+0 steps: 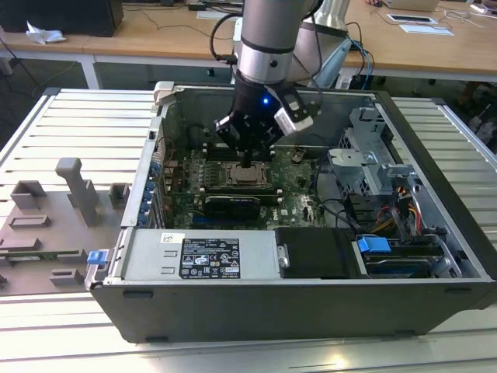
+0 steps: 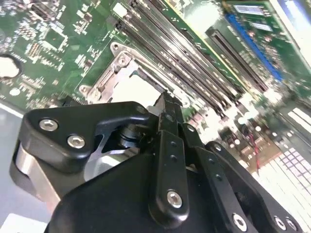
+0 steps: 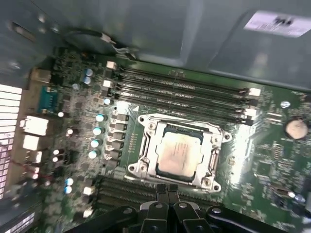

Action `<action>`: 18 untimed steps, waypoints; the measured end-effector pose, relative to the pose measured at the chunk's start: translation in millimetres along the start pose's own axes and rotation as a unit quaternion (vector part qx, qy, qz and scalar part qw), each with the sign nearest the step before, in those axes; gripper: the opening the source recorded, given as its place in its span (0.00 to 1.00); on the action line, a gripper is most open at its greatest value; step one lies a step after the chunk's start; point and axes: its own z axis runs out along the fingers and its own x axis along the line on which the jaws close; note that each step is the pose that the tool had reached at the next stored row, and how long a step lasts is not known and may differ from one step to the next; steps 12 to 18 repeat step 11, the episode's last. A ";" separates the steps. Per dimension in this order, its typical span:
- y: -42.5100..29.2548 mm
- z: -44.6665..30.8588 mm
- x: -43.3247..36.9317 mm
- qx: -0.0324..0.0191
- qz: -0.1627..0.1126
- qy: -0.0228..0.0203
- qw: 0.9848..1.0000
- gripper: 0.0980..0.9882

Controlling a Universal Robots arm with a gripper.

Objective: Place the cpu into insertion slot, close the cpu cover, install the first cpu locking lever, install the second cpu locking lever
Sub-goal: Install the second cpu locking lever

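First wrist view shows the cpu (image 3: 181,153) seated at 12 o'clock of the gripper (image 3: 166,188), fingers pressed together empty; probably light, fragile, edge-held.

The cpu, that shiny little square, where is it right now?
In the first wrist view the cpu sits in the insertion slot, between rows of long black memory slots, just beyond the gripper.

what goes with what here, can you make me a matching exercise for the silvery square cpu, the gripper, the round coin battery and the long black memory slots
Things:
1. silvery square cpu
2. black gripper
3. round silver coin battery
4. long black memory slots

States or places:
A. in parallel rows beside the socket
B. seated in the metal-framed socket
C. apart from the socket, on the green board
D. poised at the socket's edge, holding nothing

Pairs: 1-B, 2-D, 3-C, 4-A
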 end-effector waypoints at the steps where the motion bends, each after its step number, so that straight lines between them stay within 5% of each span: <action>1: 0.0 -4.6 0.3 0.000 0.000 0.000 1.000 0.01; 4: 0.2 -20.7 1.5 0.000 0.000 0.000 1.000 0.01; 18: 0.2 -22.0 1.6 0.000 0.000 0.000 1.000 0.01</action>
